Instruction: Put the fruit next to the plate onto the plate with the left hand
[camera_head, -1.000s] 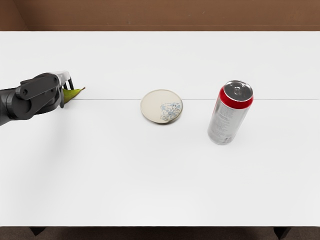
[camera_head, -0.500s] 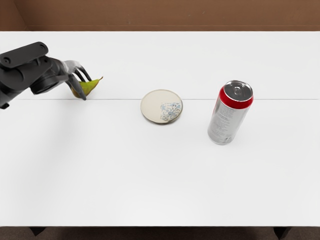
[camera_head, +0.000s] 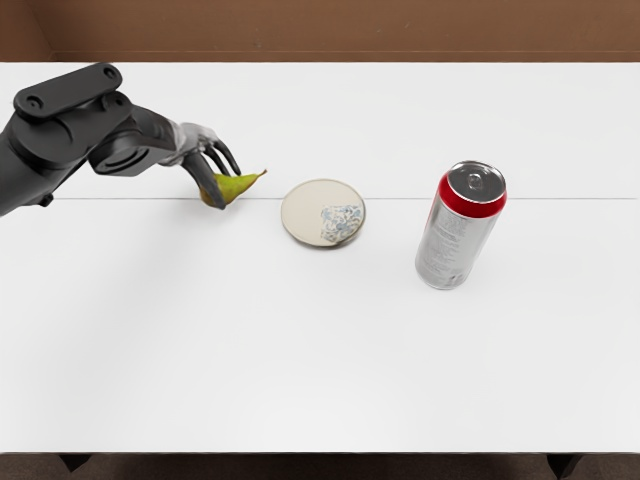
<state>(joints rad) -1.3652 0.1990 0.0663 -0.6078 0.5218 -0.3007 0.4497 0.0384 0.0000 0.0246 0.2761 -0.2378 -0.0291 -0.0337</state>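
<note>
Pear (camera_head: 238, 186) gripped in curled left fingers (camera_head: 222, 155), just left of plate (camera_head: 303, 205), not yet on it, can (camera_head: 460, 240) upright to rt

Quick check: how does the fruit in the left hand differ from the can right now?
The small yellow-green pointed fruit is gripped by the left hand; the tall silver can with a red rim stands upright on the white table, untouched. The fruit is left of the round beige plate, the can right of it. Neither is on the plate.
</note>
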